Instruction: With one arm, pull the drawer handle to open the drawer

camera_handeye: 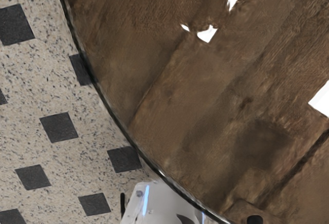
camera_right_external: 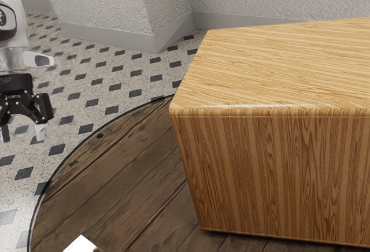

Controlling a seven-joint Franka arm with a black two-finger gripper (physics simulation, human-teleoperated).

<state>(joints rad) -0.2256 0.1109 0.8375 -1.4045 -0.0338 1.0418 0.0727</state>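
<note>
A light wooden cabinet (camera_right_external: 277, 130) stands on a round dark wooden table (camera_right_external: 127, 188), at the exterior view's right. The two faces turned toward that view are plain wood, with no handle or drawer front on them. My black gripper (camera_right_external: 22, 132) hangs at the exterior view's left edge, above the tiled floor and well off from the cabinet. Its fingers (camera_right_external: 39, 130) point down and stand apart with nothing between them. The wrist view looks down on the table's curved rim (camera_handeye: 110, 113) and its dark planks (camera_handeye: 216, 111).
Speckled floor with dark diamond tiles (camera_right_external: 98, 61) surrounds the table. A rough white wall with a jutting corner (camera_right_external: 156, 9) runs behind. A white object (camera_right_external: 81, 245) pokes in at the table's near edge, and a white part (camera_handeye: 154, 206) lies under my hand.
</note>
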